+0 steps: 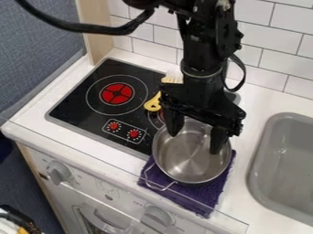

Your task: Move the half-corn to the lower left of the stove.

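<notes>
A black stove [76,98] with gray edging lay flat on a white counter [27,119], its round burner [117,93] marked red, two red dials [134,133] near the front.

Faint marks [137,202] on the oven panel [126,195], perhaps lettering, cannot be read.

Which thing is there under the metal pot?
A purple cloth is under the metal pot, sticking out at its right and front. Whatever else is beneath the pot's base is covered and cannot be seen.

White wall tiles [281,23] adjoin a pale wooden panel [98,45] beside a blue-grey textured partition [36,55].
</notes>
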`<state>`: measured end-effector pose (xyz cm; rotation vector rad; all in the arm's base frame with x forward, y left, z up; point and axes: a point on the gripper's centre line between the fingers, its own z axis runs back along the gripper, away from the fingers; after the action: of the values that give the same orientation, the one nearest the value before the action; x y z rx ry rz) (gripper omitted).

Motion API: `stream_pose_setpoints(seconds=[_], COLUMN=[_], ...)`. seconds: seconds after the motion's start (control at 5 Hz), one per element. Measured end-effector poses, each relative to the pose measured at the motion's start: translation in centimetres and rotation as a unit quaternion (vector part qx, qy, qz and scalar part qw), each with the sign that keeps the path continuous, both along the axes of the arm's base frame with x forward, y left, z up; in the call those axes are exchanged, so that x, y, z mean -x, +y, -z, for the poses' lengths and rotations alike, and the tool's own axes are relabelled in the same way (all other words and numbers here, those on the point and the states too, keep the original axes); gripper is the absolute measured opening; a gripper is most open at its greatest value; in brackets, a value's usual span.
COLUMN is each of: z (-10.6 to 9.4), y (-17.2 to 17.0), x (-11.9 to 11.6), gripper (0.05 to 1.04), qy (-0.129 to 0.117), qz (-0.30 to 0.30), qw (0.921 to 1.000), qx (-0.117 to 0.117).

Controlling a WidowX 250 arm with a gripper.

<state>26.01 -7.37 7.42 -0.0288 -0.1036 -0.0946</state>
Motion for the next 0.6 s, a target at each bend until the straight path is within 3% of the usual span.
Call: stream_pose_setpoints(seconds=[0.2,0.6], z=[0.6,-1.3], y=[0.1,0.9], x=[0.1,-6.3], gripper=[1.001,1.001], qy=[0.015,-0.002], qz=[-0.002,-0.027], qw=[0.9999,0.9996], qx=[-0.004,-0.008])
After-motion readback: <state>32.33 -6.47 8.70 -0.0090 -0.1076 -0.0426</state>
